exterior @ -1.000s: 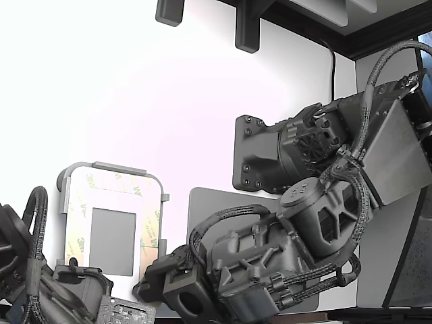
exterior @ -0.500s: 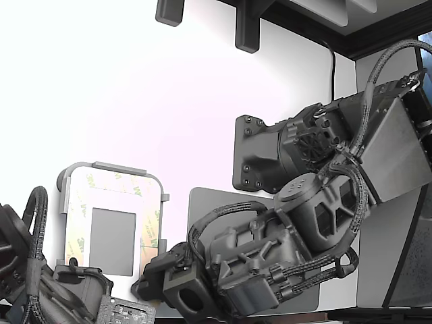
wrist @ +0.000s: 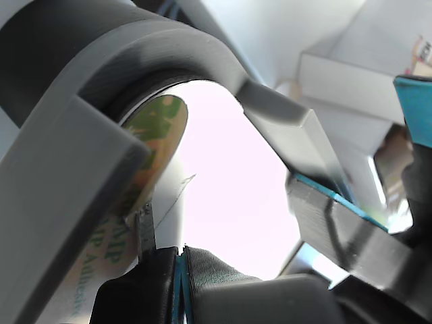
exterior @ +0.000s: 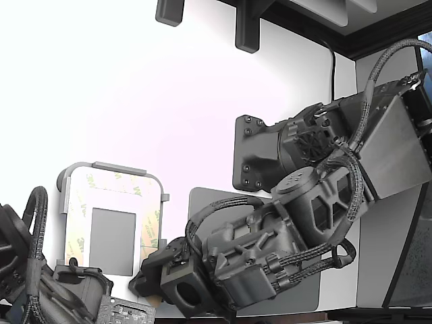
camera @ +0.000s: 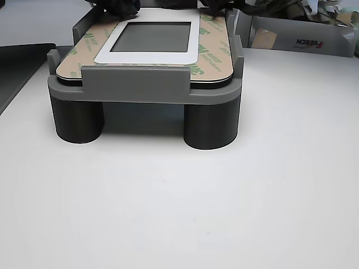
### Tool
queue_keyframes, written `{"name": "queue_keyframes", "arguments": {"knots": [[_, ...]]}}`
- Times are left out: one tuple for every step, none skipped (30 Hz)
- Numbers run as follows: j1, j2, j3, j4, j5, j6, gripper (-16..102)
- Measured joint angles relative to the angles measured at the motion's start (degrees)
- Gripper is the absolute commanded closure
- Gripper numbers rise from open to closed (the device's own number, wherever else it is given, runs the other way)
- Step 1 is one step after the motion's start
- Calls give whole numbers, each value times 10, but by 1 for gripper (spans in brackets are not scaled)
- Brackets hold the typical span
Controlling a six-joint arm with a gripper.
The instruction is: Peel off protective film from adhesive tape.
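The plate (camera: 146, 70) sits in a grey holder (camera: 145, 89) on the white tabletop (camera: 224, 196), its tape (camera: 210, 53) border covered by printed film (exterior: 150, 229). The gripper (exterior: 145, 283) is at the plate's corner; whether its fingers (wrist: 145, 229) are pinching film cannot be told.

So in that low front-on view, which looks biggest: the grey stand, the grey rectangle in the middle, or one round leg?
Largest to smallest:
1. grey stand
2 and 3, order unsure: round leg and grey rectangle, since the leg is nearer the camera.

Grey fixture (camera: 145, 89) on round legs, white table (camera: 224, 213)
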Motion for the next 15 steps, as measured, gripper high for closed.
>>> {"name": "queue_keyframes", "arguments": {"knots": [[-1, 1, 2, -1, -1, 0, 97], [-2, 3, 3, -1, -2, 0, 97], [-3, 3, 4, -1, -2, -1, 97], [-4, 3, 4, -2, -2, -1, 97], [-4, 4, 5, -3, -2, -1, 97], [-5, 4, 7, -5, -4, -2, 97], [-7, 4, 8, -8, -6, -3, 97], [-10, 4, 9, -10, -9, -4, 97], [-12, 4, 9, -11, -11, -5, 97], [-14, 4, 9, -11, -12, -6, 97], [-15, 4, 9, -12, -13, -8, 97], [-16, 4, 10, -12, -15, -10, 97], [-17, 4, 10, -12, -16, -10, 97], [-18, 4, 10, -12, -16, -11, 97], [-18, 4, 10, -13, -17, -11, 97]]}}
